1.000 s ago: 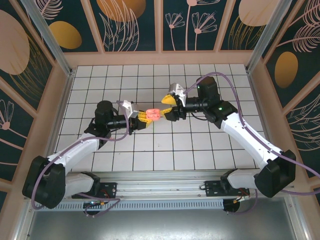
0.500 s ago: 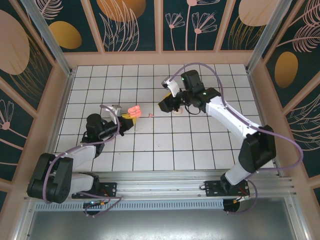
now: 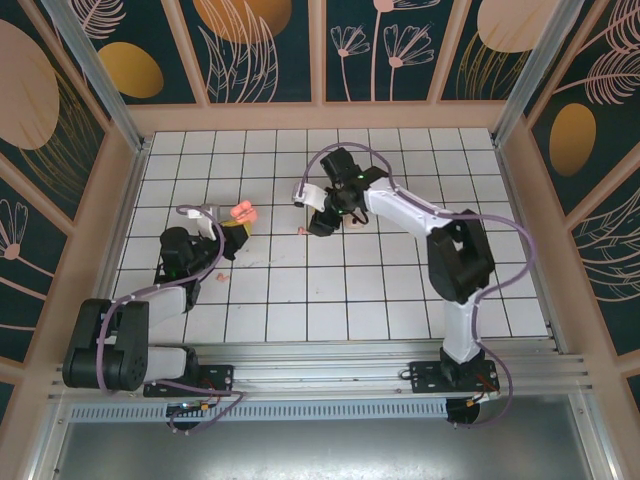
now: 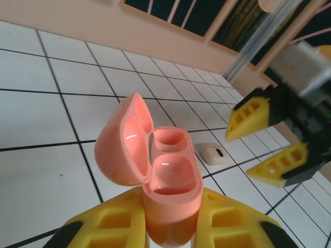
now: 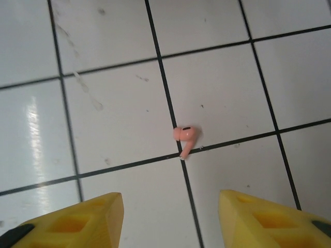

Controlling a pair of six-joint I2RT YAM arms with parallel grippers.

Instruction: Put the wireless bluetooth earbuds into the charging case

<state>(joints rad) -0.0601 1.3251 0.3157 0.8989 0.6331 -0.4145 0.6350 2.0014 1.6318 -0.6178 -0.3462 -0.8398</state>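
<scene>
1. Between the left fingers [image 4: 111,227] the case [image 4: 158,173] is clamped low on its body. It is roughly upright with the lid hinged open, and appears raised off the surface [image 5: 114,119].
2. Both wells of the case look bare in the left wrist view, so nothing is judged inserted yet.
3. One earbud [image 5: 184,138] is lying loose on the surface, across a tile line, with its stem pointing back toward the right fingers [image 5: 72,219].
4. The right fingers are spread wide with nothing held. They are poised over the surface with the earbud ahead of the gap, and no contact is made.
5. Seen from above, the earbud and case are well apart, each near its own arm.
6. A beige oval [image 4: 213,153] is noted on the surface beyond the case. It is not taken as part of the job.
7. Progress is judged early: the case is opened and presented, and the pick is lined up but not made.
8. Left to do: the earbud must be gripped, carried across and seated in a well, then the same for its pair. A second earbud cannot be picked out with confidence.
</scene>
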